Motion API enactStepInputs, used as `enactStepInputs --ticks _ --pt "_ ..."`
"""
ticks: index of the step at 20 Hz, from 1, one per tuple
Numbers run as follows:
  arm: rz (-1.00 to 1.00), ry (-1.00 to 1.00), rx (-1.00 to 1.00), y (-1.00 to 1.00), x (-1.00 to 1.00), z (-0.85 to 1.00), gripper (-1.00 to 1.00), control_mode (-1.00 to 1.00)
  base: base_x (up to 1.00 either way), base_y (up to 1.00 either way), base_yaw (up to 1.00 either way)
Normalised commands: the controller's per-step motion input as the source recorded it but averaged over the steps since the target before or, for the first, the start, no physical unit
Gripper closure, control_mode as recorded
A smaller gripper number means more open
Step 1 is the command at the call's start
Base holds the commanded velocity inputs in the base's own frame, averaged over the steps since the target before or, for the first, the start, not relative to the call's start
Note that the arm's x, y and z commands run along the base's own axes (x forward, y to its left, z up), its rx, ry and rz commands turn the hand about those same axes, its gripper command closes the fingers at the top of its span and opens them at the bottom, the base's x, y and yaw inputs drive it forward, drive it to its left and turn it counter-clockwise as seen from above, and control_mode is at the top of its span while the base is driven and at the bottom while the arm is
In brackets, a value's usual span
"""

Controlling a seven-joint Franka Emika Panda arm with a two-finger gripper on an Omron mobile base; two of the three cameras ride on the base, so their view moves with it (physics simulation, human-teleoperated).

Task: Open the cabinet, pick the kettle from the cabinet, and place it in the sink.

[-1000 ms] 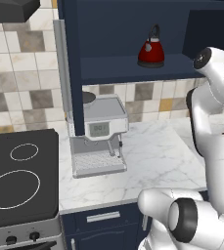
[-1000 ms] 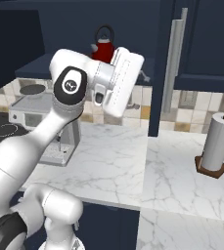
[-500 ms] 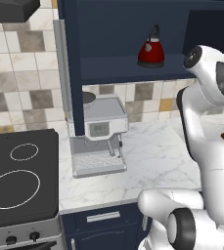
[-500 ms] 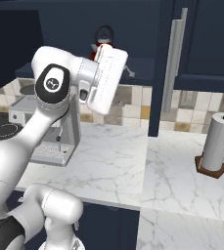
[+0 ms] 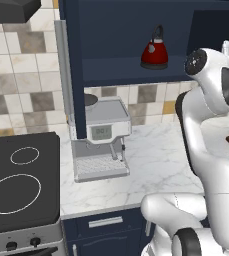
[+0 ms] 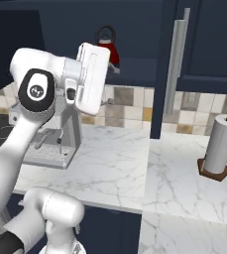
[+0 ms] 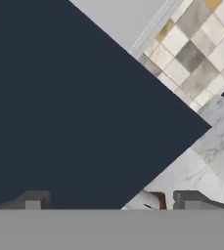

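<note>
Arm swung left — gripper [image 7: 111,200] spread, kettle [image 5: 154,50] shelved

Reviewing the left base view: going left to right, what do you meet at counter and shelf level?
Black cooktop → coffee machine → red kettle on the open cabinet's shelf → the robot's white arm.

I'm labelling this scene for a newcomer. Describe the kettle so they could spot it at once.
Find the open navy cabinet on the wall above the marble counter. On its shelf, above and right of the grey coffee machine, sits the kettle: small, squat and red with a dark arched handle, the lone red item there.
</note>
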Motion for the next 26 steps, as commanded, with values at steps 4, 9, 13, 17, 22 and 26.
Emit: enactStepInputs --ticks 4,9,13,17,22,26 --pt "0.26 0.17 -0.12 0.27 -0.16 0.09 -1.00 -1.00 0.00 0.00 0.00" --pt "0.28 0.18 -0.09 0.32 -0.13 0.12 -1.00 -1.00 0.00 0.00 0.00" --pt "0.29 0.17 -0.08 0.39 -0.02 0.13 -1.00 -1.00 0.00 0.00 0.00" --pt "0.28 0.20 -0.05 0.37 0.00 0.13 -1.00 -1.00 0.00 0.00 0.00" --pt "0.28 0.20 -0.06 0.35 0.00 0.10 -1.00 -1.00 0.00 0.00 0.00" --pt "0.20 0.18 -0.08 0.29 0.04 0.12 -1.00 -1.00 0.00 0.00 0.00"
